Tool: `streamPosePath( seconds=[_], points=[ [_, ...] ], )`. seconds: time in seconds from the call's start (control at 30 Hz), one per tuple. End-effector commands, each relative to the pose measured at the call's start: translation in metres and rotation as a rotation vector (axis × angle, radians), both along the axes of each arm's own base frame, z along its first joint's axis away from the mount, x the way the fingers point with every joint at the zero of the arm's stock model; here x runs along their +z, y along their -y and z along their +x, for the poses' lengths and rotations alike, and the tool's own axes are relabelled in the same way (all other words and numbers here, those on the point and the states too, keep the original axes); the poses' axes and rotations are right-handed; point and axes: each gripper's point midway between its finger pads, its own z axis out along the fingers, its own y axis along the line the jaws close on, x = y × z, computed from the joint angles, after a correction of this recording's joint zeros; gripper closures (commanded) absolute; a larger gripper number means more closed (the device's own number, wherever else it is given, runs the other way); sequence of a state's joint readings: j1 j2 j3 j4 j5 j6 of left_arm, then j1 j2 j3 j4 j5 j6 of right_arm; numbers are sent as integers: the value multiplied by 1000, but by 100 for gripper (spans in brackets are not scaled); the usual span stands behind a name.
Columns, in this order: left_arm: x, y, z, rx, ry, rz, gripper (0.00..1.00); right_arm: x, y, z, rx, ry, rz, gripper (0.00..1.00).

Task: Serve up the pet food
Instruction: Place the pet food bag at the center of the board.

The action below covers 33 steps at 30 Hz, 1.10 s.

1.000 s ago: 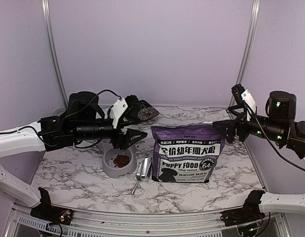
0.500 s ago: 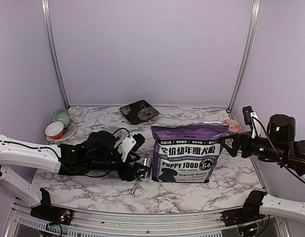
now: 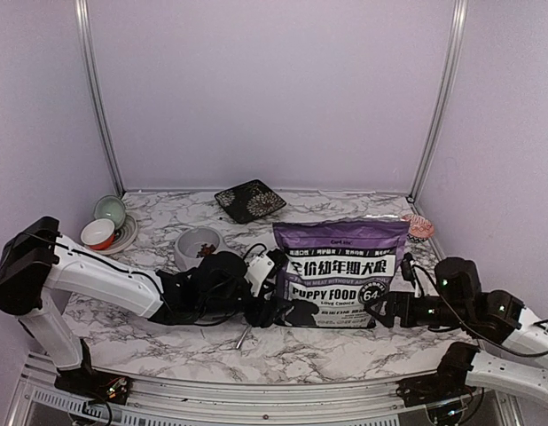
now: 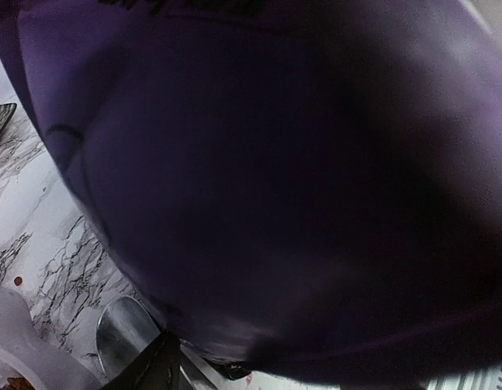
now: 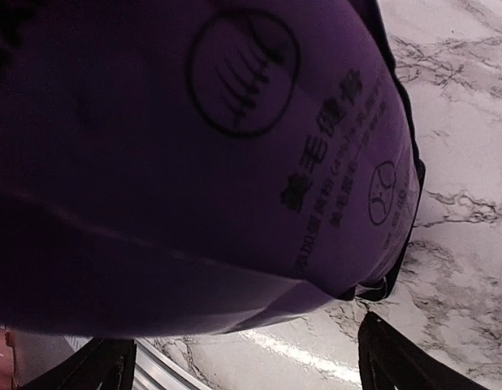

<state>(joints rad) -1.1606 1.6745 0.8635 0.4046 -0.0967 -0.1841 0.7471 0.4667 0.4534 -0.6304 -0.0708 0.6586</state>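
Beside bag: L gripper, R gripper.

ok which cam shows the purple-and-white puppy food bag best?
Top external: the whole purple-and-white puppy food bag stands upright, front print readable. Left wrist shows mostly blurred dark purple; right wrist, a close purple panel with small print and one bottom corner.
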Motion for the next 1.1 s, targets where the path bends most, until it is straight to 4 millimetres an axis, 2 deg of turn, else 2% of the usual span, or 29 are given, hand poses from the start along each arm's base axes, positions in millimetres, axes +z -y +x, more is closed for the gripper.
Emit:
streamPosePath(
  seconds=[0.0,0.3,0.67,0.83,1.07],
  points=[
    [15,22,12,20,45,-99,34,-2,-19,13,-25,5,143,9],
    [16,28,34,71,100,-126,36,-6,-14,40,-99,153,110,9],
    [4,24,42,66,139,-98,37,-20,-28,45,-32,225,125,10],
    [-4,21,44,64,155,-79,37,-28,-27,48,-41,229,112,9],
    [-10,15,57,86,194,-45,37,-29,-35,64,-28,273,63,6]
  ],
)
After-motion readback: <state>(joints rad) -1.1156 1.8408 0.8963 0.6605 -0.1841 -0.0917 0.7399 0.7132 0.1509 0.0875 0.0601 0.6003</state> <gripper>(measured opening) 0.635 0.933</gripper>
